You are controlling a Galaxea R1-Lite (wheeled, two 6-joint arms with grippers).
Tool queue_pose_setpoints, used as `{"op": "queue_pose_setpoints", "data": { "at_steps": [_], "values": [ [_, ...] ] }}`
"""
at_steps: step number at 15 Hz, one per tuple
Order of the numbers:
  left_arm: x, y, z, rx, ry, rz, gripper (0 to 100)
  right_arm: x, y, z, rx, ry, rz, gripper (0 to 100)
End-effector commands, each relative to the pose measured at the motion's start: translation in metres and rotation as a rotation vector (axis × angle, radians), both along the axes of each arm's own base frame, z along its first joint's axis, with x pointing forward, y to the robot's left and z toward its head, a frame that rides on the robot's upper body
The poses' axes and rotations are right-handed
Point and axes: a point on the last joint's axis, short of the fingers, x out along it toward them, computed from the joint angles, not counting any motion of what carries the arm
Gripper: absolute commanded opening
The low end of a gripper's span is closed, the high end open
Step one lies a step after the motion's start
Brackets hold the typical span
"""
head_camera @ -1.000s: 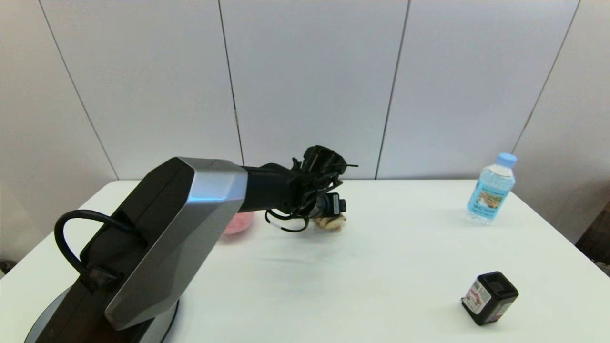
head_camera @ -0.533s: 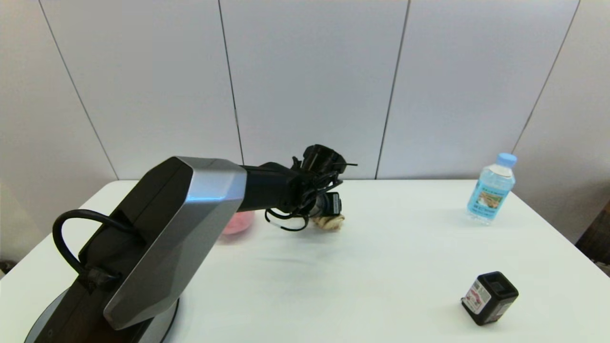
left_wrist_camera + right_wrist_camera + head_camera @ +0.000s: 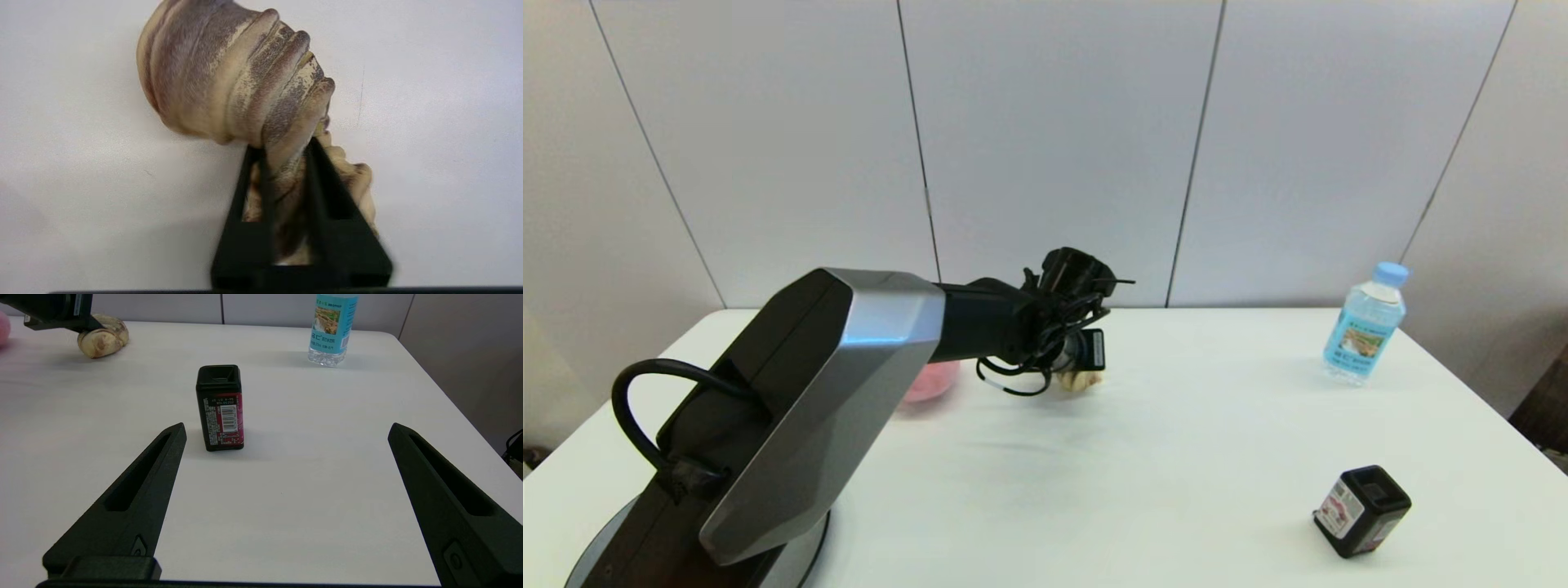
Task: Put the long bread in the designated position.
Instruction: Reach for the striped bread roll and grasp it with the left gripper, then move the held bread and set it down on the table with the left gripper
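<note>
Left gripper (image 3: 286, 155): your left arm reached across to the far middle of the table, its two black fingers clamped on the long bread (image 3: 233, 77), pinching it narrow near its middle.
Long bread: the ridged tan loaf sat low over the white table (image 3: 1176, 457), beside the pink peach (image 3: 931, 380); you could not tell whether it touched the surface.
Right gripper (image 3: 286, 433): your other arm was parked near the front right, its fingers spread wide and empty, facing the small black box (image 3: 220, 408).
Bystanders: a water bottle (image 3: 1365, 333) stood well apart at the far right.
Risk: the pinch near the middle left both ends of the loaf free, so a quick swing likely would have let it sag, twist or slip out.
Second risk: a low sweep could have nudged the peach.
</note>
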Motion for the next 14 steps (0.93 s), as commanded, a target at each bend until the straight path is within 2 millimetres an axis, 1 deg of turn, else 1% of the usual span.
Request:
{"op": "queue_pose_setpoints", "data": {
  "at_steps": [1,3,4,5,7,8,10,12,14],
  "values": [
    [0.0,0.005,0.01,-0.012,-0.011,0.009,0,0.0,0.0,0.0,0.0,0.001,0.001,100],
    [0.004,0.013,0.019,0.003,-0.035,0.003,0,0.0,0.0,0.0,0.0,0.001,0.002,100],
    [0.007,0.021,0.028,0.017,-0.056,-0.004,0,0.0,0.0,0.0,0.0,0.001,0.002,100],
    [0.009,0.029,0.04,0.034,-0.086,-0.017,0,0.0,0.0,0.0,0.0,0.001,0.001,100],
    [0.015,0.06,0.075,0.099,-0.17,-0.041,0,0.0,0.0,0.0,0.0,0.001,0.002,100],
    [0.014,0.073,0.09,0.122,-0.199,-0.046,0,0.0,0.0,0.0,0.0,0.001,0.001,100],
    [0.005,0.094,0.12,0.126,-0.22,-0.026,0,0.0,0.0,0.0,0.0,0.001,0.002,100],
    [-0.01,0.118,0.145,0.151,-0.209,-0.008,0,0.0,0.0,0.0,0.0,0.001,0.001,100],
    [-0.021,0.137,0.164,0.168,-0.216,0.008,0,0.0,0.0,0.0,0.0,0.001,0.001,100]
  ]
}}
